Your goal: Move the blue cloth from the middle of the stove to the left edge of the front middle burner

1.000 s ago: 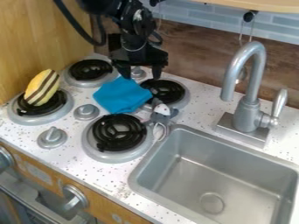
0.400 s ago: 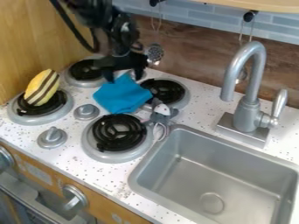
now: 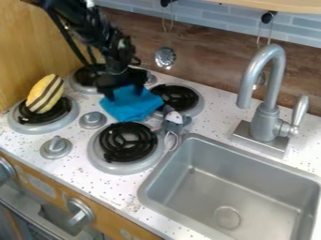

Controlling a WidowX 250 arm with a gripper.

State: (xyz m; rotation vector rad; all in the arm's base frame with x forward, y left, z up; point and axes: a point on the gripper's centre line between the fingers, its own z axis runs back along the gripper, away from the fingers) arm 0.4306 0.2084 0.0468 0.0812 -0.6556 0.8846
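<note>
Two parted fingers of the gripper (image 3: 125, 94) are placed astride the cloth (image 3: 131, 107), which is bunched against a burner (image 3: 177, 97); were only a shallow fold pinched, it could be dropped.

The camera looks down at a slant from above the front edge of the countertop (image 3: 116, 193), facing the back edge and angled toward the back left corner, close enough that the sink (image 3: 257, 185) meets the view's bottom.
</note>
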